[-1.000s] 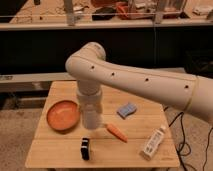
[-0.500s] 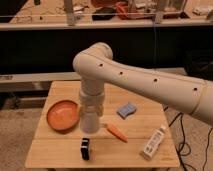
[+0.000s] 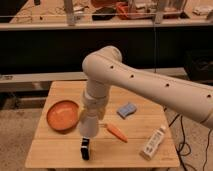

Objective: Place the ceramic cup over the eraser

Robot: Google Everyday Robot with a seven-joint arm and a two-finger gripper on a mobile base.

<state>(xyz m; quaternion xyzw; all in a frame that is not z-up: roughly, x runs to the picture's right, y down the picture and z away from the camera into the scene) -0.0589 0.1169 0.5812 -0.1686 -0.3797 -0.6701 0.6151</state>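
Note:
The white ceramic cup [image 3: 88,127] hangs mouth-down under my wrist, held by my gripper [image 3: 90,118], which is shut on it. The cup's rim is just above and slightly behind the eraser [image 3: 85,148], a small black block with a thin white band near the table's front edge. The cup hides my fingers. My large white arm comes in from the right and bends down over the table's middle.
An orange bowl [image 3: 62,115] sits left of the cup. A carrot [image 3: 118,133] lies just right of it, a light-blue spongy block [image 3: 126,110] further back right, and a white squeeze bottle [image 3: 152,143] at front right. All rest on the wooden table [image 3: 50,152].
My gripper and the cup have moved slightly toward the front, closer to the eraser. The other objects have not moved.

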